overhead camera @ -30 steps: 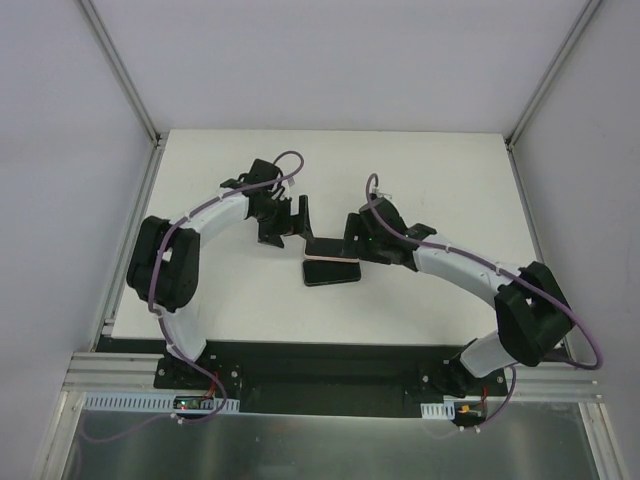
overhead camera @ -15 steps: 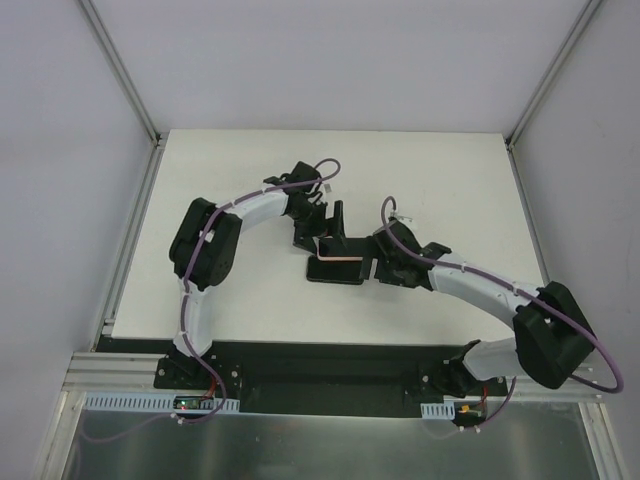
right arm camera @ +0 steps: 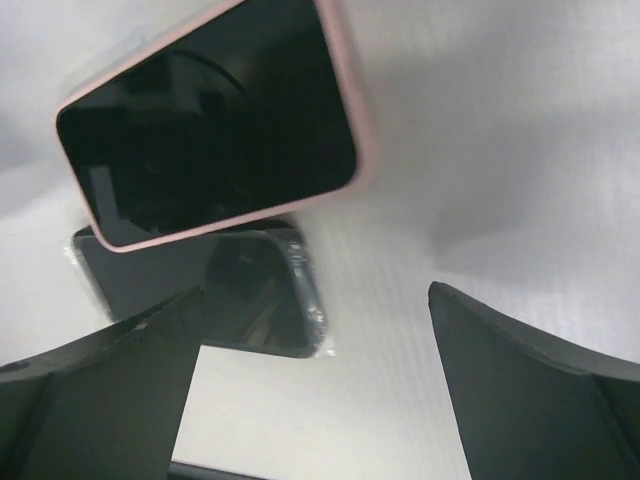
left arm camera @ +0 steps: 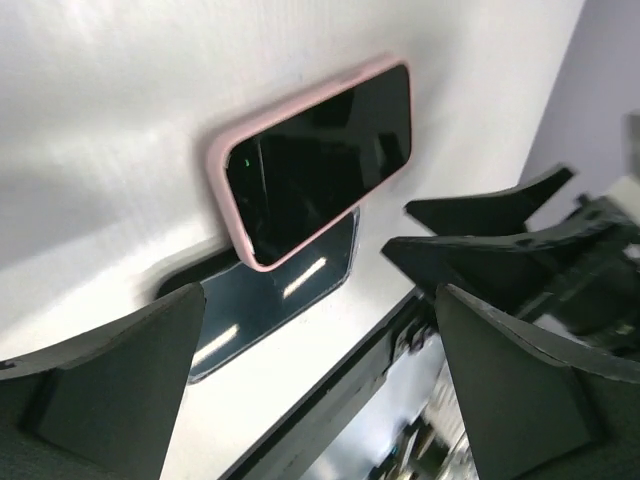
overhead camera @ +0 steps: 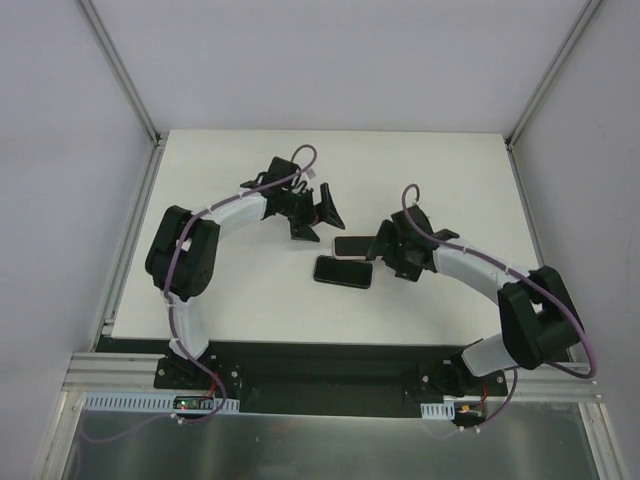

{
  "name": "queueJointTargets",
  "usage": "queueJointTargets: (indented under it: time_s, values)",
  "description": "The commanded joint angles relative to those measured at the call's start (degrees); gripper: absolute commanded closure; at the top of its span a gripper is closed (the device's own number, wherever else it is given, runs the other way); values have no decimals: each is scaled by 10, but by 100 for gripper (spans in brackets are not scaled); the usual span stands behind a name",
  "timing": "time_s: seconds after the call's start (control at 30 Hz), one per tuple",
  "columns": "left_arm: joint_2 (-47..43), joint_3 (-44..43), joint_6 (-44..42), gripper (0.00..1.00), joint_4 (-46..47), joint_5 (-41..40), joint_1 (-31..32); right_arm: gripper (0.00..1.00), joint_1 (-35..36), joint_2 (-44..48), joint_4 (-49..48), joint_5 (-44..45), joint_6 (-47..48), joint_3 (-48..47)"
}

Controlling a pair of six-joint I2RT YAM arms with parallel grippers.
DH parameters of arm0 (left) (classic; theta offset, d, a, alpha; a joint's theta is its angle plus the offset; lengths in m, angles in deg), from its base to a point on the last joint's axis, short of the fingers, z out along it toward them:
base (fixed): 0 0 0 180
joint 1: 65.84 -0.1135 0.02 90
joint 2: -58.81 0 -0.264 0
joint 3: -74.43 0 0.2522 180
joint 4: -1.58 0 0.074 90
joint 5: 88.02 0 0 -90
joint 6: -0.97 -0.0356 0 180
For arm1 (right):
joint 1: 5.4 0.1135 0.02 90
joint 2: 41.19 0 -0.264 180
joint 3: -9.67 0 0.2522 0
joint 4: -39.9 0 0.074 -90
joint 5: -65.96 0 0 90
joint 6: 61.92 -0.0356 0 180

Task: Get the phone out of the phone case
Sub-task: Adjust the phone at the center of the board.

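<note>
From above, the phone (overhead camera: 342, 272) lies flat on the table (overhead camera: 230, 300) between my two grippers, one end resting on the case (overhead camera: 352, 246). I judge it already out of the case, though both are small dark slabs here and I may have them swapped. My left gripper (overhead camera: 318, 215) hangs just beyond them, jaws wide apart and empty. My right gripper (overhead camera: 380, 256) sits just beside the case, jaws also spread, holding nothing. Through my left wrist, the pink-rimmed phone overlaps the glossy case, and my other arm's fingers crowd its far end. Through my right wrist, the case peeks out from under the phone, its edge glinting. The phone looks stiff, slick-faced and breakable, so I would pinch it across its long pink edges. The case looks light and bendy, likely to drag along underneath.
</note>
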Motion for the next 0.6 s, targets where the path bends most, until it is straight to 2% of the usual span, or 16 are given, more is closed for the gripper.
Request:
queueJointTargets:
  time_s: [0.0,0.17,0.33,0.47,0.57]
  values:
    - [-77,56,47,1,58,2,-53,3,3,-68,-44,-85,-43,-61]
    - [-132,114,53,1,59,-10,-97,3,11,-142,-66,-98,-59,-126]
    - [-182,157,47,1,59,-22,-111,4,26,-232,-98,-152,-41,-214]
    - [-205,187,42,1,57,-23,-119,4,46,-247,-87,-180,44,-279]
    - [-219,198,38,1,55,-19,-125,4,46,-243,2,-204,149,-324]
